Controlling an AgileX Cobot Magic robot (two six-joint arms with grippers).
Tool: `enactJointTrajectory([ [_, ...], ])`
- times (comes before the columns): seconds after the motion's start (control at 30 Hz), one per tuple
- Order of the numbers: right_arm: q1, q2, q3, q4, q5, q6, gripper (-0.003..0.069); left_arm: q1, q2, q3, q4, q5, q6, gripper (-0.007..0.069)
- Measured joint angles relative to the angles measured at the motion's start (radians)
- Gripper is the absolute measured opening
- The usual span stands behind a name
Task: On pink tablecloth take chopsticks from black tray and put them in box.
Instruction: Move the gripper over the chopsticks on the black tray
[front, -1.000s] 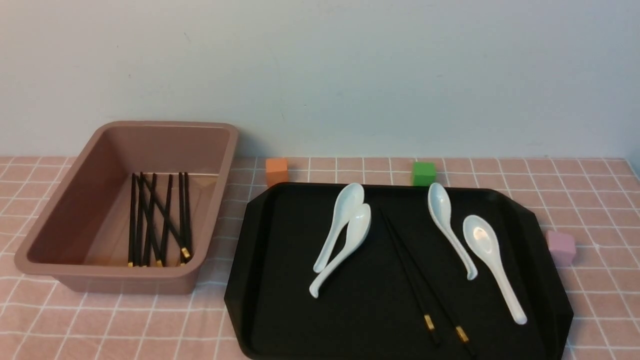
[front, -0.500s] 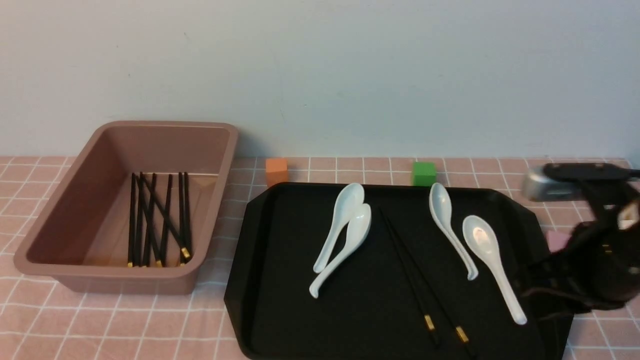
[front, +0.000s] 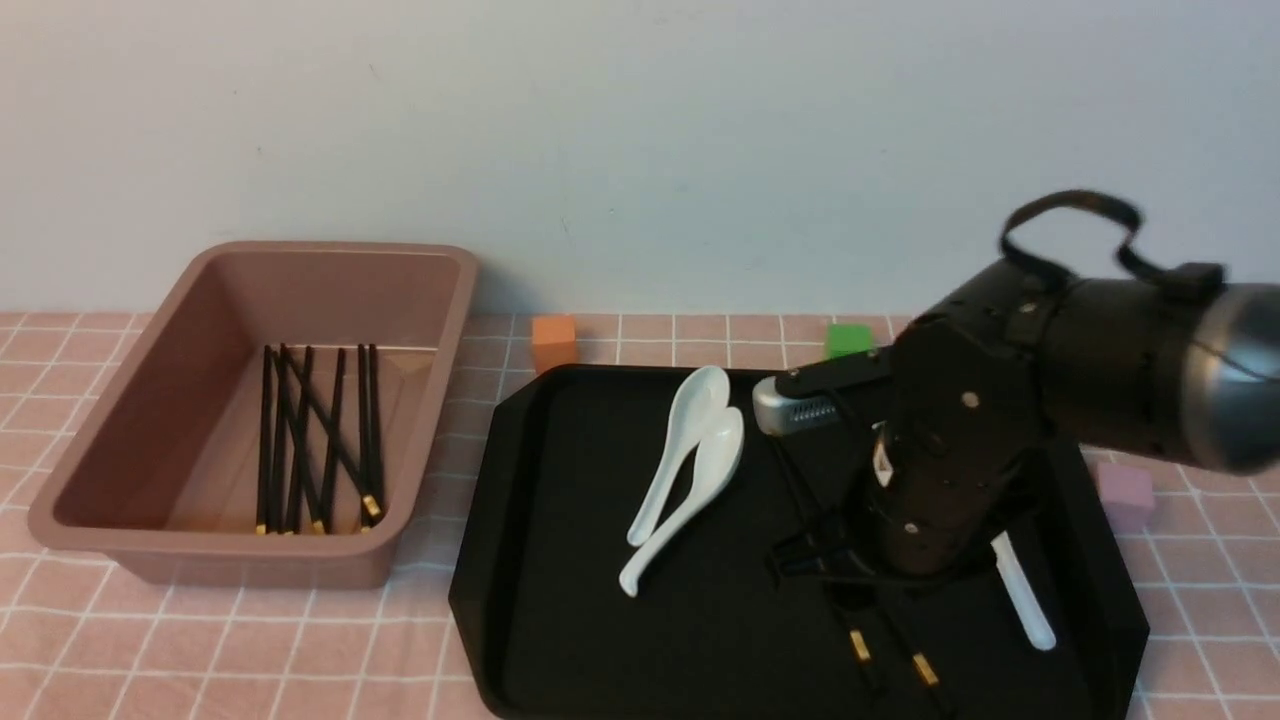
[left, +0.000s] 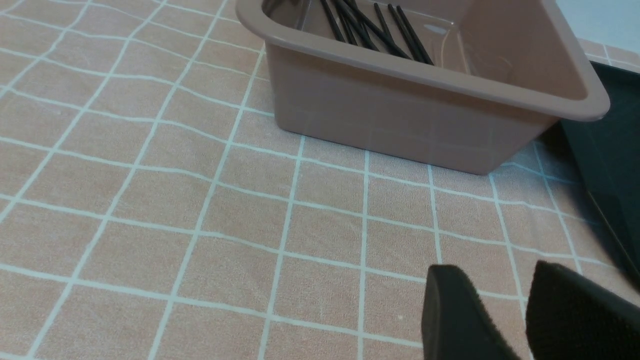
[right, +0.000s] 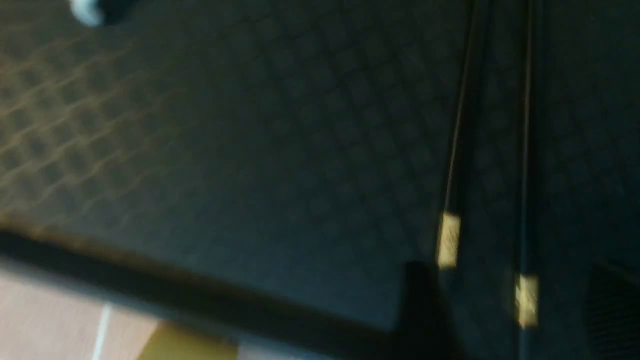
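Low over the black tray (front: 560, 600), in the frame's lower right, the right gripper (front: 838, 585) is set with jaws seemingly parted astride the chopsticks (front: 862, 650) on it, so both can be pinched together for the box (front: 150, 560) at left; the left gripper (left: 505, 320) is seen open, empty.

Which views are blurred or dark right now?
Right wrist view: dim and motion-smeared, the chopsticks and their gold bands streaked. Front view: evenly lit, only the right arm slightly soft. Left wrist view: crisp, the box sharp.

Plain pale grey-white wall (front: 640, 130), matte surface, soft even indoor light
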Motion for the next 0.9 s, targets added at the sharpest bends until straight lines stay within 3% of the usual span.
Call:
enactJointTrajectory([
  [0.03,-0.004,0.020,-0.003,-0.001,-0.018,0.002,0.0526,0.000,0.000,0.000,0.000,0.000,0.000,0.0238],
  [0.17,-0.025,0.085,-0.012,-0.006,-0.059,0.005,0.0616,0.000,0.000,0.000,0.000,0.000,0.000,0.0238],
  [0.37,-0.068,0.147,-0.022,0.002,-0.091,0.007,0.0603,0.000,0.000,0.000,0.000,0.000,0.000,0.0238],
  [0.7,-0.070,0.174,-0.040,0.026,-0.101,0.006,0.0453,0.000,0.000,0.000,0.000,0.000,0.000,0.0238],
  [0.9,-0.067,0.176,-0.045,0.022,-0.106,0.006,0.0245,0.000,0.000,0.000,0.000,0.000,0.000,0.0238],
])
